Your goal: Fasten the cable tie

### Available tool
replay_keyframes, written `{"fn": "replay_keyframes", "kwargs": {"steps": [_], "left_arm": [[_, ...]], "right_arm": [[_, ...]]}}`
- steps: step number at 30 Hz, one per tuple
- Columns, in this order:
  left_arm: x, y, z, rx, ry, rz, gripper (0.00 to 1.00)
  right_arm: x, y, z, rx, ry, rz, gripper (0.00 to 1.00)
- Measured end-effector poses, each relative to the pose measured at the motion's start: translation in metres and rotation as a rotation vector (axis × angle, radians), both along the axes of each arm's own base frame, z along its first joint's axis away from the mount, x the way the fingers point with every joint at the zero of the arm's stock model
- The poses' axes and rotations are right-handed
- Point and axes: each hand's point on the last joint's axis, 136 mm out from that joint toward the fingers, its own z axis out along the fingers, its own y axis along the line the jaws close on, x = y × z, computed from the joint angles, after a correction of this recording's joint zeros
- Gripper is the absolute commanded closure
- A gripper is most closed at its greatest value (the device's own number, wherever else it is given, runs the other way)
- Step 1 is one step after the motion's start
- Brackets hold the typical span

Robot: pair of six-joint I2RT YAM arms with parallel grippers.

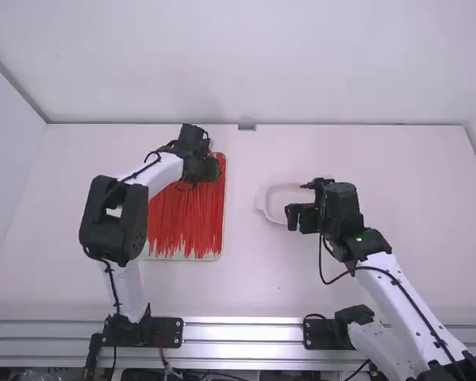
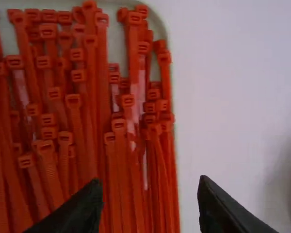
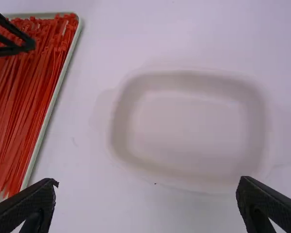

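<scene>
Here, the white table (image 1: pixel 397 159) carries a tray (image 1: pixel 182 257) heaped with orange cable ties (image 1: pixel 186 222). Their long axes run down the tray's length, with the heads bunched at its far end. A white dish (image 1: pixel 274 202) sits just beside the tray, on its right. The left gripper (image 1: pixel 198 163) hovers over the tray's far right corner, fingers apart and straddling the ties crosswise, so it is the nearer one. The right gripper (image 1: pixel 305 213), spread and empty, hangs over the dish, off the tray.

White links (image 1: pixel 160 171), bulky black joints (image 1: pixel 111 218), thin black cables (image 1: pixel 323 268), tapered black fingers (image 2: pixel 77 211), one green light (image 1: pixel 358 237).
</scene>
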Motion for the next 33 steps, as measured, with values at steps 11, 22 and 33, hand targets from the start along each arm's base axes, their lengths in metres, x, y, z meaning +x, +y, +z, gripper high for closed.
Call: {"fn": "replay_keyframes", "kwargs": {"steps": [11,22,33], "left_arm": [[-0.003,-0.004,-0.004,0.098,-0.009,0.045,0.59],[0.003,-0.002,-0.001,0.108,-0.038,0.057,0.59],[0.007,-0.002,-0.001,0.108,-0.056,0.061,0.59]], "right_arm": [[-0.002,0.004,0.000,-0.001,0.000,0.015,0.00],[0.000,0.000,0.000,0.000,0.001,0.002,0.00],[-0.001,0.001,0.000,0.002,0.003,0.004,0.00]]}}
